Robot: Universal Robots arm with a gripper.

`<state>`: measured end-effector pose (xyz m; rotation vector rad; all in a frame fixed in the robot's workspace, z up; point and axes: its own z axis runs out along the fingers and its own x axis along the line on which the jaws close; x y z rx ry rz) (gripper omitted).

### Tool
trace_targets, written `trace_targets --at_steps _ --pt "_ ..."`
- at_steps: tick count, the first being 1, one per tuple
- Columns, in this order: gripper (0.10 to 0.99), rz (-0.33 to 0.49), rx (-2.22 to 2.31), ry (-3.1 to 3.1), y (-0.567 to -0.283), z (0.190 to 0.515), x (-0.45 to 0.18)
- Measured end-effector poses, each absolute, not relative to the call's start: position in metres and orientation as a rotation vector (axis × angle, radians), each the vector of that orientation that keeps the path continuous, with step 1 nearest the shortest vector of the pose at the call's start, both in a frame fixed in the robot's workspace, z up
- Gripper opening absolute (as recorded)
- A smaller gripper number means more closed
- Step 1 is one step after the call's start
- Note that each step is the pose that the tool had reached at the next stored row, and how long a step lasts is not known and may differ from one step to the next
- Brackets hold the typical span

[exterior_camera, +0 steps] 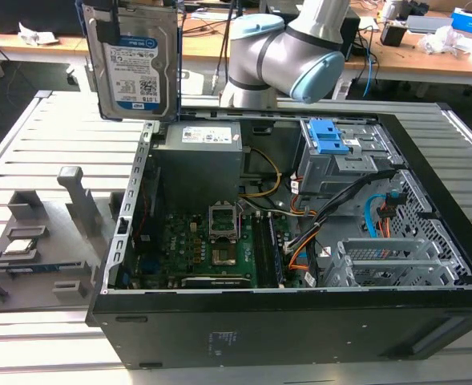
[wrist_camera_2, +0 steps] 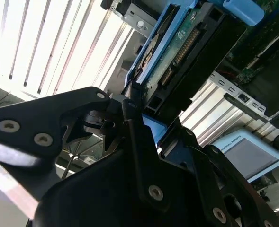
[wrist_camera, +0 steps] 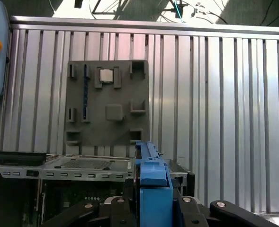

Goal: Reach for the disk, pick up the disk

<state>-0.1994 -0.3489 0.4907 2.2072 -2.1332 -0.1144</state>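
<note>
The disk (exterior_camera: 135, 60) is a silver hard drive with a white-and-blue label in a blue bracket. In the exterior view it hangs upright in the air above the back left corner of the open computer case (exterior_camera: 300, 321). My gripper (wrist_camera: 151, 208) is shut on the disk's blue bracket (wrist_camera: 152, 172), with a black finger (wrist_camera: 85, 210) on either side. In the second wrist view, the gripper (wrist_camera_2: 130, 101) clamps the disk's edge, and its circuit-board side (wrist_camera_2: 186, 49) faces the camera.
On the slatted metal table, a grey fixture plate (exterior_camera: 51, 241) left of the case carries a small silver processor chip (exterior_camera: 19, 245). A blue latch pair (exterior_camera: 329, 136) sits on the drive cage inside the case. The arm's elbow (exterior_camera: 292, 48) stands behind the case.
</note>
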Motion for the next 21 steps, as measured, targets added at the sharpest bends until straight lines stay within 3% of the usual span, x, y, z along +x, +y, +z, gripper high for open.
trace_targets --at_steps 21 --pt "0.365 -0.114 2.207 -2.133 -0.347 0.491 -0.122"
